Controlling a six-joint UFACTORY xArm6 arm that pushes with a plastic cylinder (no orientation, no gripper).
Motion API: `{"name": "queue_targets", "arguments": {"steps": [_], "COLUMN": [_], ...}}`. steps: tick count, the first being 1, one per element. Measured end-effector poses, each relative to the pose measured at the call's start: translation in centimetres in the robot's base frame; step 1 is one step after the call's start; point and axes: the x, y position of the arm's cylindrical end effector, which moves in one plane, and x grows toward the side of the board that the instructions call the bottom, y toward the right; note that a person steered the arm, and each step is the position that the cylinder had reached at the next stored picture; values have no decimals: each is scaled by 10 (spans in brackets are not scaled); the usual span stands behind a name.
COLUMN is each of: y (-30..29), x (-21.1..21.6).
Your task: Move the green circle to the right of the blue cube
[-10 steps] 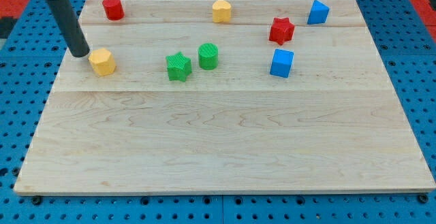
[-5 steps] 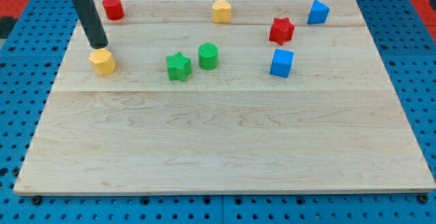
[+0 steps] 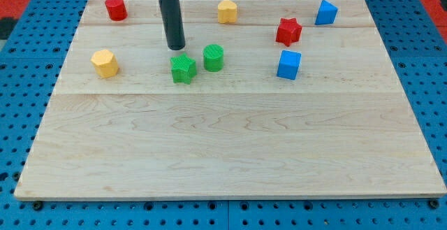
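Progress nil: our green ribbed plastic circle (image 3: 214, 57) sits well left of the blue plastic cube (image 3: 288, 64). My tip (image 3: 176, 47), a bare rod with no hand to open or close, is low over the table just behind the green star block (image 3: 183, 69); we have the whole push left.

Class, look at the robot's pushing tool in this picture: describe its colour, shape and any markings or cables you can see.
It is a plain dark grey, almost black, straight round rod. My tip is blunt and the same width as the shaft. A light silver collar shows where it leaves the view's top. No cables, labels or markings are visible.
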Motion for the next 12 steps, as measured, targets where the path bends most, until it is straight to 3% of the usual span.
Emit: {"name": "queue_targets", "arguments": {"steps": [1,3,4,5,8,9,10,12], "y": [72,37,41,81,134,92,153,190], "x": [0,14,25,34,102,137,132,107]}}
